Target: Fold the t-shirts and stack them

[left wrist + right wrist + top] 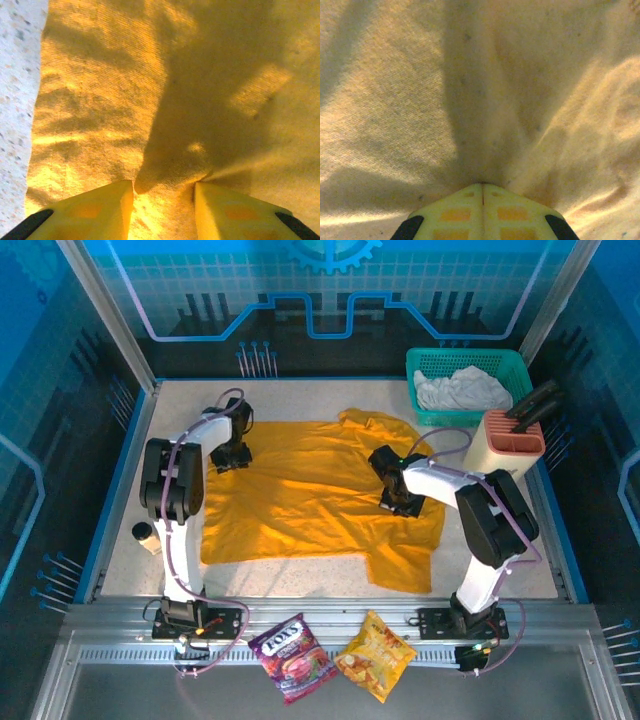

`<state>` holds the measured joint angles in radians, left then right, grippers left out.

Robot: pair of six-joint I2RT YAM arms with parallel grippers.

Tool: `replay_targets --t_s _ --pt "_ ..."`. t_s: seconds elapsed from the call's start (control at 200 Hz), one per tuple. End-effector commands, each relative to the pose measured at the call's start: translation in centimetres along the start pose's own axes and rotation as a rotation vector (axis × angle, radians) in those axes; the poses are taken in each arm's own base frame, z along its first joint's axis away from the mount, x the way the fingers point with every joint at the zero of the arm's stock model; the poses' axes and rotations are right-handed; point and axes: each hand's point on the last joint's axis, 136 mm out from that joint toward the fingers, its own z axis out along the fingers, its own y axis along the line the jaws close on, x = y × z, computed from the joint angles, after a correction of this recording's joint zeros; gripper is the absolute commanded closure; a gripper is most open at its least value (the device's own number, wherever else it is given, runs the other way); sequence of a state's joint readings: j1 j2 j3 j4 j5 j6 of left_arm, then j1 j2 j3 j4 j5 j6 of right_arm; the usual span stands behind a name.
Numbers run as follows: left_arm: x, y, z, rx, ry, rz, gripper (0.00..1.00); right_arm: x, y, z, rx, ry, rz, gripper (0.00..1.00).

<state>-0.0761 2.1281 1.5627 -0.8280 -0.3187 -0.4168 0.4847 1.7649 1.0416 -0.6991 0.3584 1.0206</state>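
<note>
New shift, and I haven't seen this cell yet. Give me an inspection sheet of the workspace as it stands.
Surface: speckled white table, shirt across its middle.
Job's things: golden-orange t-shirt spread out unfolded, right side rumpled; whitish-grey t-shirt bunched in the green basket.
Clutter: purple snack packet and orange snack packet on the near rail; small jar at the left edge; beige tool holder beside the basket.
Grippers: left gripper on the orange cloth, jaws part-closed about a ridge, grip uncertain; right gripper shut, tip against the cloth.
Cables: lilac cables loop along both arms.
Surroundings: blue-lit enclosure panels.
</note>
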Motion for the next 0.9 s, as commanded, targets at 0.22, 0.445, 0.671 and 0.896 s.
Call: replay_targets --t_s 0.22,0.445,0.671,0.896 --pt "-1.8 5.1 2.9 -0.081 0.075 -0.044 0.62 2.7 4.3 0.8 -0.026 0.067 -0.063 1.00" --pt "-3.0 5.5 2.0 -0.051 0.051 -0.074 0.62 2.0 6.3 -1.1 -0.051 0.035 -0.148 1.00" --pt "-5.6 3.9 -5.6 0.062 -0.087 -0.071 0.49 -5.7 9.5 -9.6 -0.176 -0.187 -0.441 0.74" --pt "-5.4 0.6 -11.2 0.133 -0.160 0.003 0.34 -11.4 15.9 -11.4 -0.319 -0.231 -0.772 0.56"
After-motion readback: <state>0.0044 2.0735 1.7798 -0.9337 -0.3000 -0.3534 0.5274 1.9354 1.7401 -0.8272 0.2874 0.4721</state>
